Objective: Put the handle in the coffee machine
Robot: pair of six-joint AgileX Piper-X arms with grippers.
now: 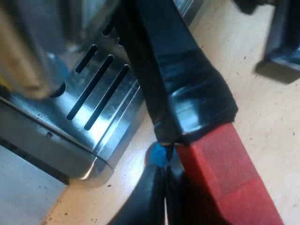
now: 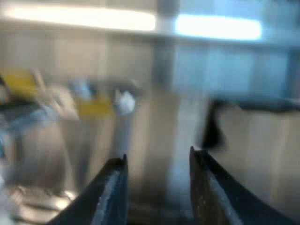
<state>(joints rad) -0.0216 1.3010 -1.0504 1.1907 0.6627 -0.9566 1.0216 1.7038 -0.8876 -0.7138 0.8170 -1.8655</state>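
Observation:
The holder's dark handle (image 1: 183, 84) runs very close past the camera and ends in a red block (image 1: 225, 183). It slants from above the machine's slotted metal drip tray (image 1: 98, 89) down over the pale table. My left gripper (image 1: 165, 161) sits against the handle where the dark part meets the red end, its black fingers (image 1: 143, 201) pressed close together on it. A blurred metal cylinder (image 1: 28, 56) hangs over the drip tray. My right gripper (image 2: 157, 161) is held up in the air, open, with nothing between its fingers.
The drip tray's rounded corner (image 1: 96, 171) stands on the light wooden table (image 1: 262, 108). A dark object (image 1: 281, 42) rests on the table beyond the handle. Behind my right gripper are blurred yellow and pale shapes (image 2: 93, 105) and ceiling lights (image 2: 215, 26).

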